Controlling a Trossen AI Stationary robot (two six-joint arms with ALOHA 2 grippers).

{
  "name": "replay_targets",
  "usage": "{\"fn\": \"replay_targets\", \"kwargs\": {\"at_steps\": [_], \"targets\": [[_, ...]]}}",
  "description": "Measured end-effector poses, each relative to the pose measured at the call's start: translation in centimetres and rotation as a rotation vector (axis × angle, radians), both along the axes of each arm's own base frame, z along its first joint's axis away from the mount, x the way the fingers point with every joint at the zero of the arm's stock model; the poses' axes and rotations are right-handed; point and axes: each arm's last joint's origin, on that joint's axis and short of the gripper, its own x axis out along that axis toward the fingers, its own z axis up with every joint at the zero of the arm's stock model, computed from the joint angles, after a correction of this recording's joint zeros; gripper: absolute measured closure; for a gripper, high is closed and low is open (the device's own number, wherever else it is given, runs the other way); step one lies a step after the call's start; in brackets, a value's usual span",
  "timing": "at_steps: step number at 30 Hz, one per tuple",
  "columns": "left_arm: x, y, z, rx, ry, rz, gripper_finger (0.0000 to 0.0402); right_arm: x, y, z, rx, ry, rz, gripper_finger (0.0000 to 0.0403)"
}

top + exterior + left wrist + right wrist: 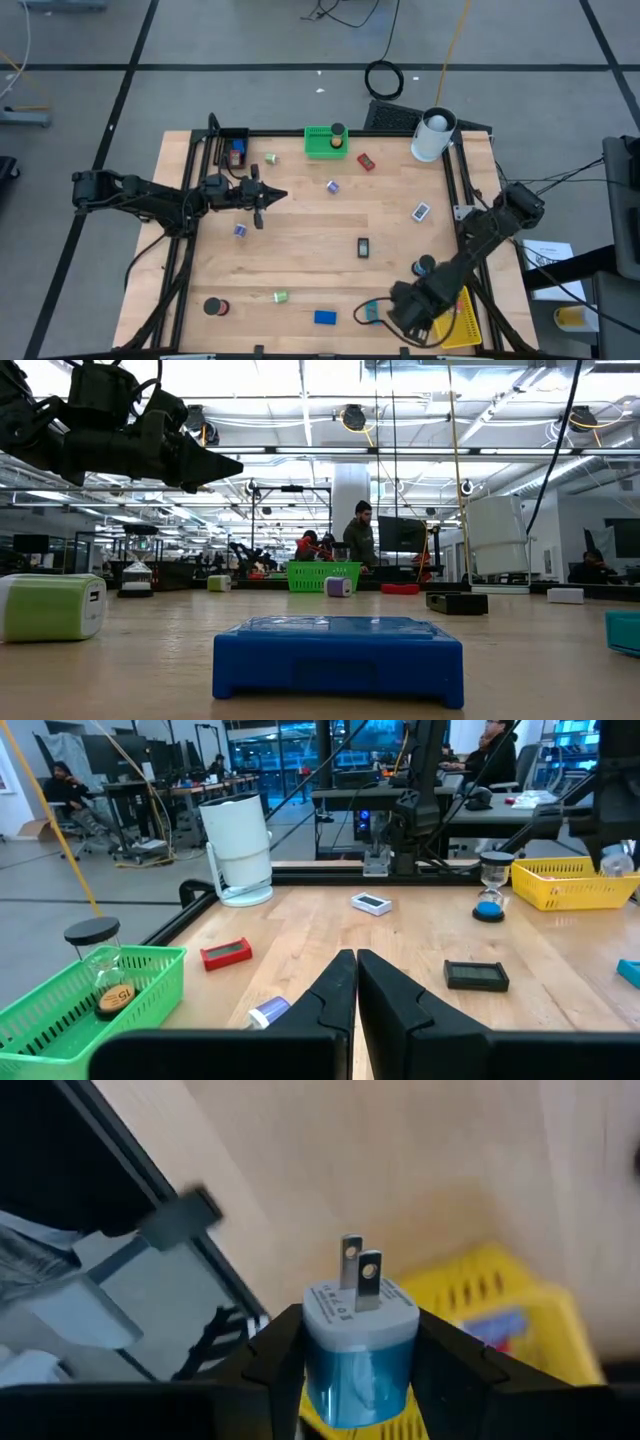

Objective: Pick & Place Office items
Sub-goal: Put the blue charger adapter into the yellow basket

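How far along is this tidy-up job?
Early on. Done: an hourglass sits in the green bin. In hand: the right gripper holds a blue plug adapter near the yellow bin. Left: about ten items across the table; the left gripper hovers shut.

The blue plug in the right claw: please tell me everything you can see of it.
The small blue charger plug has a glossy blue body, a white end face with tiny print, and two metal prongs pointing toward the wrist camera. The right claw is shut on its sides, holding it off the table by the yellow slotted plastic bin.
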Motion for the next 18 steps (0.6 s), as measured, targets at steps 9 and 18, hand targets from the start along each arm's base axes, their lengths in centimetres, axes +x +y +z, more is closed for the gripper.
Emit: {"fn": "replay_targets", "kwargs": {"at_steps": [9, 18], "targets": [[0.0, 0.0, 0.0, 0.000, 0.000, 0.001, 0.0380, -4.5, 0.7, 2.0, -0.141, 0.149, -0.224, 0.0263], [0.0, 0.0, 0.0, 0.000, 0.000, 0.001, 0.0380, -8.1, 1.3, 0.8, -0.234, 0.136, -0.398, 0.0251]]}}
